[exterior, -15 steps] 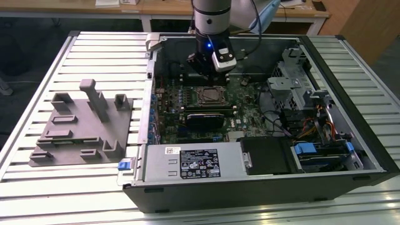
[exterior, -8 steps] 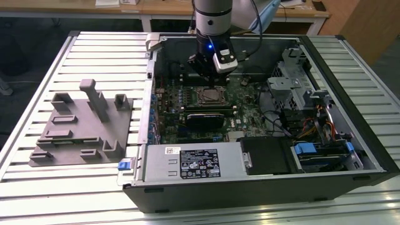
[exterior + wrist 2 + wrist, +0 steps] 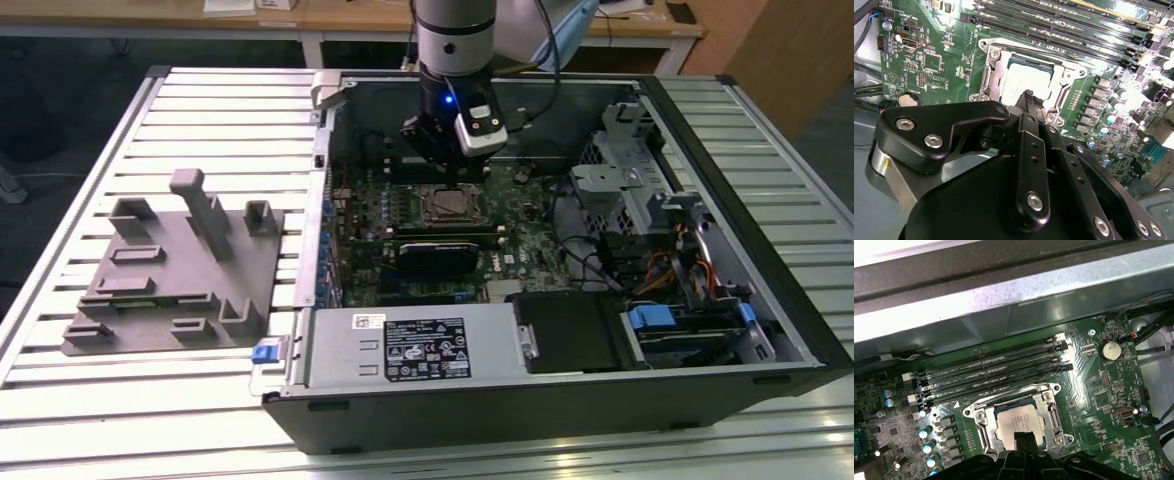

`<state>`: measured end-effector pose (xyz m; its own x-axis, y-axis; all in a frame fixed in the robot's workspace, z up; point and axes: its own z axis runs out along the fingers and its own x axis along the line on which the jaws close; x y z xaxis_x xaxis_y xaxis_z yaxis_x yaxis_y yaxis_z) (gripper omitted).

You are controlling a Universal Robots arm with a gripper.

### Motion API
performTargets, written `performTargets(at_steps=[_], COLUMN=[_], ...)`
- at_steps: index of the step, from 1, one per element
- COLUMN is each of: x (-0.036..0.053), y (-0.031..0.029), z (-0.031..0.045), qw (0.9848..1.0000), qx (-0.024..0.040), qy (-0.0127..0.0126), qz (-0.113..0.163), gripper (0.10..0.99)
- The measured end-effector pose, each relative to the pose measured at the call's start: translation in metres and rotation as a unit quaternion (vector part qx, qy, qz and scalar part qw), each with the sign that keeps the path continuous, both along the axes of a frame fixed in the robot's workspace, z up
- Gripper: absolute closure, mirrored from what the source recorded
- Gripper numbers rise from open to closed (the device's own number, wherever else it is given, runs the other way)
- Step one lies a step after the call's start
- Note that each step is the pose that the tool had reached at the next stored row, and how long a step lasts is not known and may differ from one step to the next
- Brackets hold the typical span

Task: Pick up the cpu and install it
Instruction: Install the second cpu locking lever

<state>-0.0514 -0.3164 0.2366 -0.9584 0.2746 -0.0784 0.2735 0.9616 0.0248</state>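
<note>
Gripper (image 3: 1026,97) hangs directly over motherboard socket (image 3: 1019,422), fingers together, apparently clear of chip. Cpu (image 3: 1015,426) lies flat inside socket frame, seated for installation. Grey fixture (image 3: 174,270) well left, outside computer case (image 3: 561,400).

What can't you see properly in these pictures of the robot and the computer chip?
- The cpu: in both wrist views the gripper covers its near edge, so whether it lies fully seated in the socket cannot be told.
- Contact: whether the fingertips touch the chip is hidden by the gripper's own body in the second wrist view.
- In the exterior view the gripper hangs above the socket, and the chip is too small to make out in detail.
</note>
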Motion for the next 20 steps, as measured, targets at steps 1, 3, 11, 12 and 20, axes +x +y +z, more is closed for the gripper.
performTargets(at_steps=[1, 3, 11, 12, 20], x=[0.0, 0.0, 0.0, 0.0, 0.0], y=[0.0, -0.0001, 0.0, 0.0, -0.0022], z=[0.0, 0.0001, 0.0071, 0.0071, 0.0073], qw=[1.0, 1.0, 1.0, 1.0, 1.0], qx=[0.0, 0.0, 0.0, 0.0001, 0.0], qy=[0.0, 0.0, 0.0, 0.0, 0.0], qz=[0.0, 0.0, 0.0, 0.0, 0.0], gripper=[0.98, 0.98, 0.98, 0.98, 0.98])
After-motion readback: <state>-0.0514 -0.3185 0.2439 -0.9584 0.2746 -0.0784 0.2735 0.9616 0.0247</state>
